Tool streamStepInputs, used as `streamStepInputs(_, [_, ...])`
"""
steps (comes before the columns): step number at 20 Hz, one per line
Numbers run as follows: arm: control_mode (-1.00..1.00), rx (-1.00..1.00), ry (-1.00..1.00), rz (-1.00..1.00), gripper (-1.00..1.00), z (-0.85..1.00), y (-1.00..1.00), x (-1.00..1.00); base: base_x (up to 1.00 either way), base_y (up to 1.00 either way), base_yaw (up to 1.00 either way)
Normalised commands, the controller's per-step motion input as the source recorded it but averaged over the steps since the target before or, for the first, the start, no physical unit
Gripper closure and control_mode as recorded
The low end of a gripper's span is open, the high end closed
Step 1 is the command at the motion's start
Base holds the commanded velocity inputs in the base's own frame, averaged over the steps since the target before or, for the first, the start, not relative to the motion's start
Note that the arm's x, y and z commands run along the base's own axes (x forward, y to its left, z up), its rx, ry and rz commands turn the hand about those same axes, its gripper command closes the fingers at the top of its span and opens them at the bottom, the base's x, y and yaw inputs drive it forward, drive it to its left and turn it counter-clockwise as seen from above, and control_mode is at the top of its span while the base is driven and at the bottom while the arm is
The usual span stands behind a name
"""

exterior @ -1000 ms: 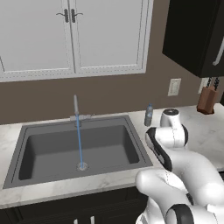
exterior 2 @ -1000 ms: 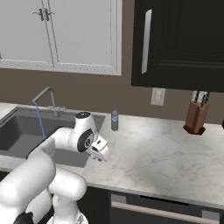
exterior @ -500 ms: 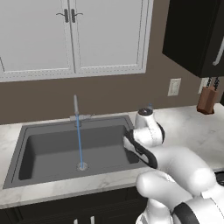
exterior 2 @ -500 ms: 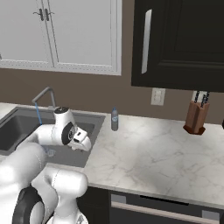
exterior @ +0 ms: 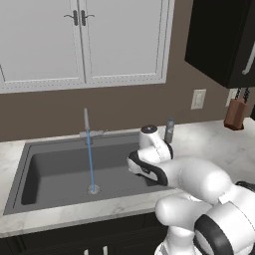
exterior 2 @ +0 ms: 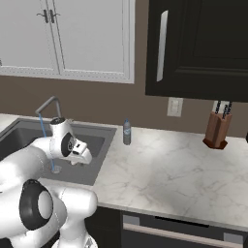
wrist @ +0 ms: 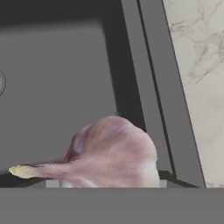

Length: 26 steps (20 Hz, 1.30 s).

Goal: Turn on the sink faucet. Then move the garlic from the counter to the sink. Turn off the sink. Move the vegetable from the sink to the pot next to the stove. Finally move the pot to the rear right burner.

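Note:
In the hand view a pinkish garlic (wrist: 111, 153) bulb with a pale stem sits between the fingertips of my gripper (wrist: 105, 180), which is shut on it. The garlic hangs over the right part of the dark sink (wrist: 57, 65) basin, close to its right wall. In the right base view the gripper (exterior 2: 85, 157) sits low over the sink (exterior 2: 99, 140), right of the faucet (exterior 2: 48, 104). The faucet (exterior: 86, 122) is running, and a thin blue stream (exterior: 90, 164) falls to the drain in the sink (exterior: 50, 169).
A small grey bottle (exterior: 170, 130) (exterior 2: 127, 132) stands on the marble counter (exterior 2: 164, 164) just right of the sink. A knife block (exterior 2: 215, 131) stands against the back wall at the far right. White cabinets hang above the sink and a dark cabinet above the counter.
The arm has swung left from above the counter's edge to above the right part of the sink, carrying the garlic. The water keeps running.

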Motion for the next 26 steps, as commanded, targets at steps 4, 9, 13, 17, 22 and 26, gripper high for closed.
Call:
streamStepInputs(4, [-1.0, 0.0, 0.07, 0.0, 1.0, -0.08, 0.42, 0.28, 0.0, 0.0, 0.0])
streamStepInputs(9, [-1.0, 0.0, 0.04, 0.0, 1.0, -0.07, 0.37, 0.32, 0.0, 0.0, 0.0])
streamStepInputs(13, [-1.0, 0.0, 0.04, 0.0, 1.0, -0.19, 0.29, 0.32, 0.0, 0.0, 0.0])
streamStepInputs(17, [-1.0, 0.0, 0.05, 0.0, 1.0, -0.21, 0.28, 0.26, 0.0, 0.0, 0.0])
streamStepInputs(22, [-1.0, 0.0, 0.01, 0.0, 1.0, -0.27, 0.21, 0.22, 0.0, 0.0, 0.0])
streamStepInputs(26, [-1.0, 0.0, 0.0, 0.0, 1.0, -0.34, 0.12, 0.27, 0.0, 0.0, 0.0])
